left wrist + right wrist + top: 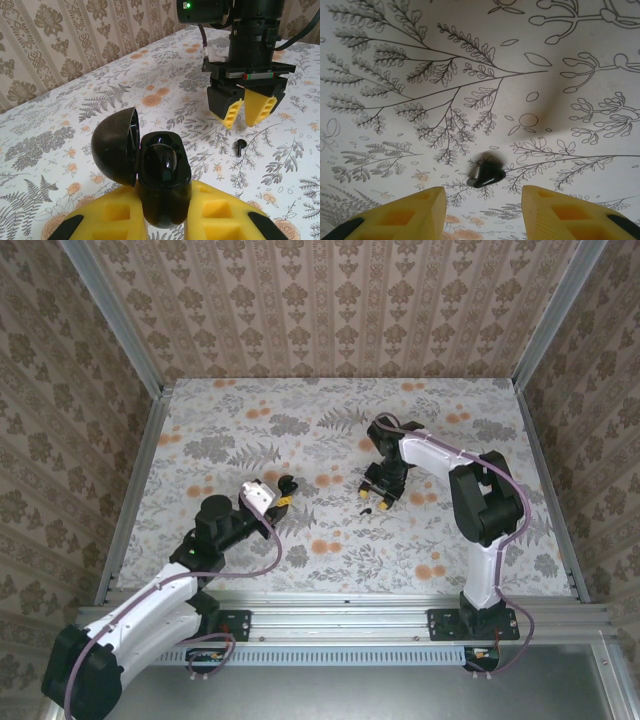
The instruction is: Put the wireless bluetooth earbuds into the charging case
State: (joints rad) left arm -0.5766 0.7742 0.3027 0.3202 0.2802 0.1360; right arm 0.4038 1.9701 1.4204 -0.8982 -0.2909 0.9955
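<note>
- Charging case (162, 182), lid open, is sitting clamped in the left end effector (165, 220), which is held well up over the counter (60, 130).
- One earbud (239, 146) is lying loose on the counter; insertion is pending.
- Right end effector (244, 107) is pointing straight down above it, jaws parted, gripping nothing.

We record, in the left wrist view: charging case (163, 195) at lower centre, between the fingers of the left gripper (165, 220), lid (112, 145) open leftward; earbud (239, 146) on table (75, 125), right of centre, below the right gripper (244, 112).
</note>
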